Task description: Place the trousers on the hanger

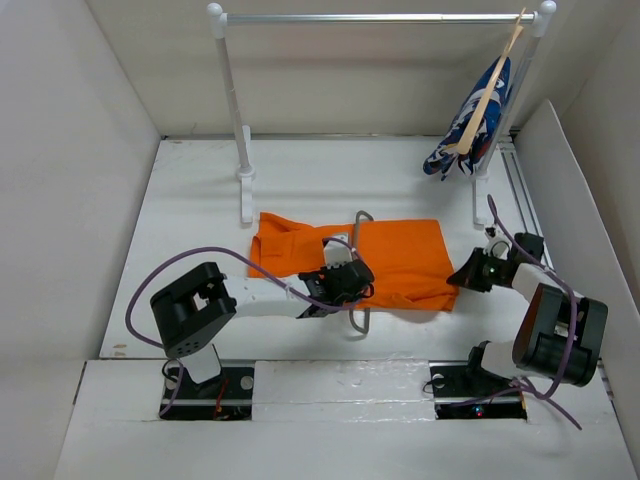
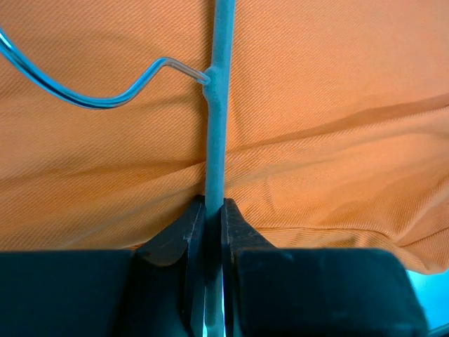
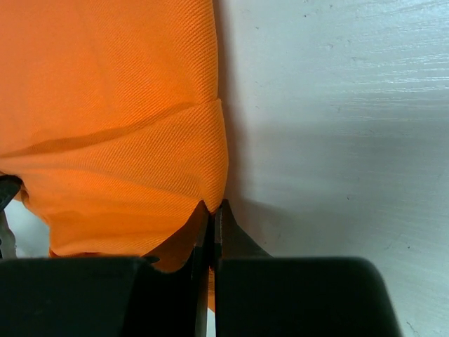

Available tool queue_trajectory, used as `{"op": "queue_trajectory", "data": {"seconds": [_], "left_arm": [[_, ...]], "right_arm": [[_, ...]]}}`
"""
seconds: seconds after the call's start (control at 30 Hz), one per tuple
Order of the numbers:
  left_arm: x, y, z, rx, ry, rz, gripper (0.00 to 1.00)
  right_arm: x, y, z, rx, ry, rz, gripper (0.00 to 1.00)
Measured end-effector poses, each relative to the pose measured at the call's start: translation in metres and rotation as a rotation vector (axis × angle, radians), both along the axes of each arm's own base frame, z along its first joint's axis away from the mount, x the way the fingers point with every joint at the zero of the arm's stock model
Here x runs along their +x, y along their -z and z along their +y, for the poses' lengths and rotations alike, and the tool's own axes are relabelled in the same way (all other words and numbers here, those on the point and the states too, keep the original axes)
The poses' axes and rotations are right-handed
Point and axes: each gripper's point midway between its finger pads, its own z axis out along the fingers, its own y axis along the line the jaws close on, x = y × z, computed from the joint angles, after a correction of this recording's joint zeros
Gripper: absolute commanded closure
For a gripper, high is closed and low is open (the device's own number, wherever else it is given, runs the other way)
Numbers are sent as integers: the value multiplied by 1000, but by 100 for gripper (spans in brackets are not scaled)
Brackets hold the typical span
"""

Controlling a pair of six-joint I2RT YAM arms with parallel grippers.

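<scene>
Trousers lengthwise left-right, hanger crosswise; left end effector pinching hanger, right end effector seemingly pinching trousers.

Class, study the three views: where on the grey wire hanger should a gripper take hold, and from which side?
Grip the hanger on its straight bar, by the trousers' near edge, coming from the robot's side and closing across it. The bar is thin, straight and lies flat on them; the left gripper is shut on it just so.
</scene>
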Motion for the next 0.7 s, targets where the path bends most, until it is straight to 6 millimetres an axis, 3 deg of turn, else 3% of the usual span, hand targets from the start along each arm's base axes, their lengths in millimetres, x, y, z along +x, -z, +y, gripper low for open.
{"op": "queue_trajectory", "data": {"seconds": [0.3,0.7], "left_arm": [[2,11,8,23,-20,21,100],[10,8,18,5,-62,43,100]], "right_arm": [[-1,0,-4,7,7,-1,100],[-2,-4,-5,37,19,-4,100]]}}
